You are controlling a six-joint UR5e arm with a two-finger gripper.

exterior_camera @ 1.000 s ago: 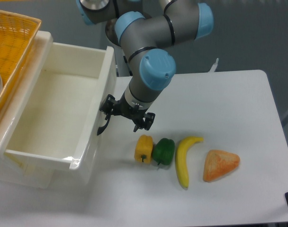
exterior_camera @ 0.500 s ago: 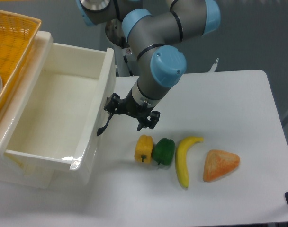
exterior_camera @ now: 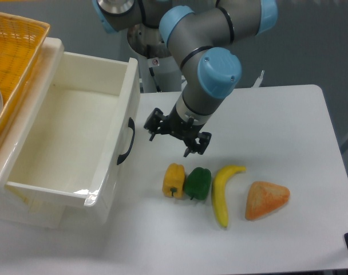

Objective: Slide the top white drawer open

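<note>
Top white drawer, glossy and deep, stands pulled out at the worktop's left edge, its curved black handle free. Beside it the gripper hangs on a bent arm, fingers spread, grasping nothing.

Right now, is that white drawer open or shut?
Open. The drawer is pulled far out from the cabinet, its bare inside showing. The gripper is off its black handle.

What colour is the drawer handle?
Black, on the white drawer; handle clearest in the camera view.
</note>
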